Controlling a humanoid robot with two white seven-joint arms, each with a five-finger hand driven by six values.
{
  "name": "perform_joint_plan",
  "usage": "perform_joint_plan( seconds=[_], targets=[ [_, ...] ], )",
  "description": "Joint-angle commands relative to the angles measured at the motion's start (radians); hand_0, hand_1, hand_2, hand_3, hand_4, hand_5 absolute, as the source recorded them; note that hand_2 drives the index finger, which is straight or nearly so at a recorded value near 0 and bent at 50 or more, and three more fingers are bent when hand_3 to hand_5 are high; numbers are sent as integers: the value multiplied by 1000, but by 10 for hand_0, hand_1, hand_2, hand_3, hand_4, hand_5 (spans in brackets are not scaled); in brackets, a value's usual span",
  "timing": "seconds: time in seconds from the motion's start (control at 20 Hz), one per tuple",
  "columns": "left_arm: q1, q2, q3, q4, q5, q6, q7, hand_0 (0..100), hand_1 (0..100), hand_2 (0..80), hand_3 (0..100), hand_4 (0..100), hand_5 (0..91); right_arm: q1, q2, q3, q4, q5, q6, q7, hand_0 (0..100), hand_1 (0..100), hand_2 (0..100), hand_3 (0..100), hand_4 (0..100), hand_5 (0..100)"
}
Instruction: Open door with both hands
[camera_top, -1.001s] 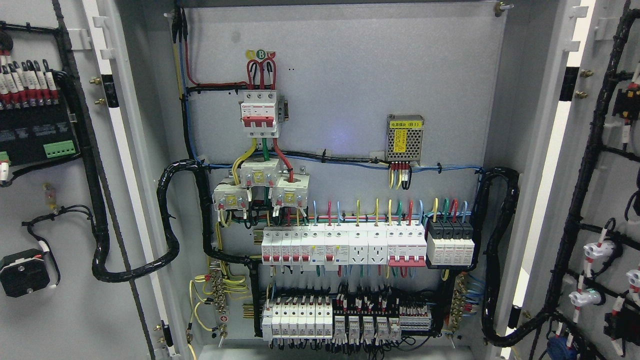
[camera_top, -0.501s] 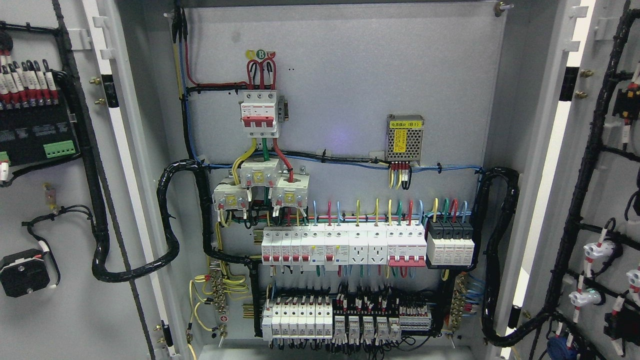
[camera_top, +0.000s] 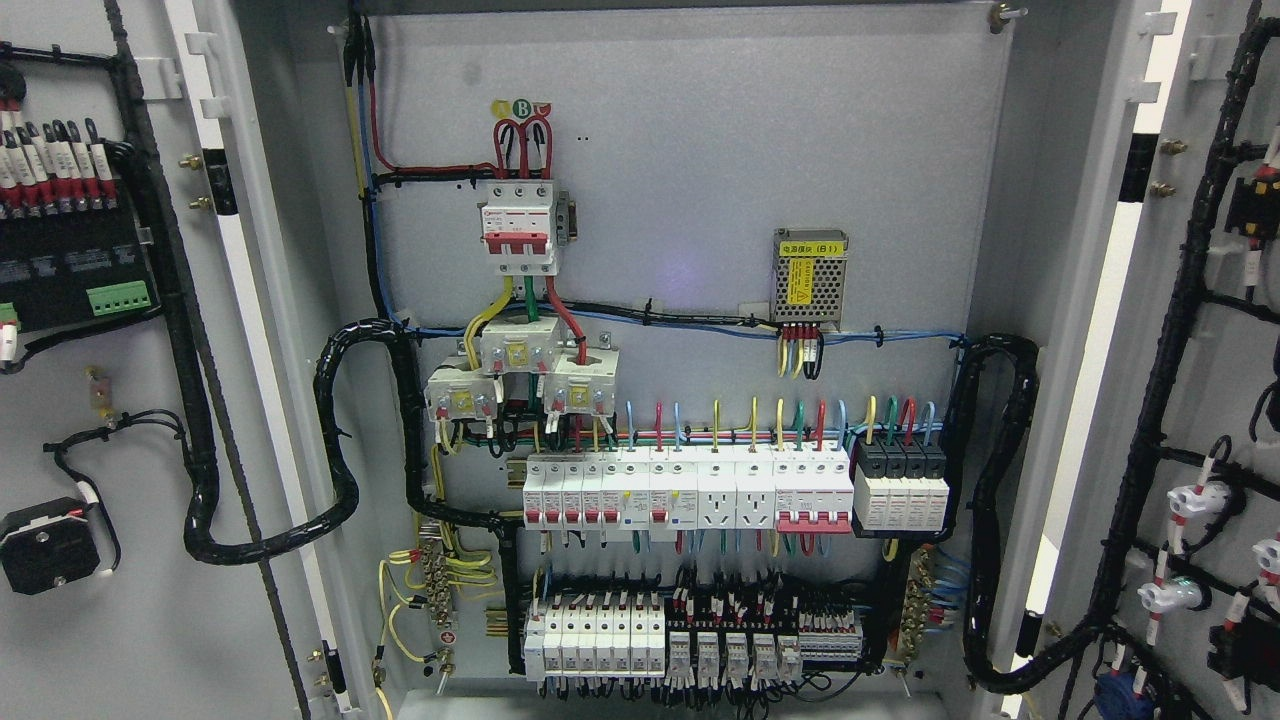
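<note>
On either side of the cabinet interior, the left door and right door stand swung wide, unmoved over the last second. Neither robot hand shows, so their state and bearings cannot be told. Opening looks complete.

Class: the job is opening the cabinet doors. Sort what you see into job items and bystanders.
Job items:
left door, swung open
right door, swung open

Bystanders:
red-handled breaker
power supply
breaker row
black cable loom

No hand shows.
</note>
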Motion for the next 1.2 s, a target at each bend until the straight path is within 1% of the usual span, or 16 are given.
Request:
perform_joint_plan(
  seconds=[0.0,0.1,0.55,0.7,1.15],
  targets=[
    [-1,-33,2,16,0,0,0,0,0,0,0,31,0,-2,27,-4,-2,0,-4,11,0,0,0,0,0,0],
    [-1,-33,2,17,1,-1,0,0,0,0,0,31,0,-2,26,-5,-7,-1,-10,19,0,0,0,0,0,0],
    [-3,-34,2,11,0,-3,0,0,0,0,0,31,0,1,33,-7,-7,-4,-10,19,0,0,0,0,0,0],
    [-3,-34,2,10,0,-3,0,0,0,0,0,31,0,1,47,-7,-5,-4,-9,19,0,0,0,0,0,0],
    [-3,-34,2,11,1,-1,0,0,0,0,0,32,0,2,49,-7,-5,-4,-10,19,0,0,0,0,0,0]
  ],
)
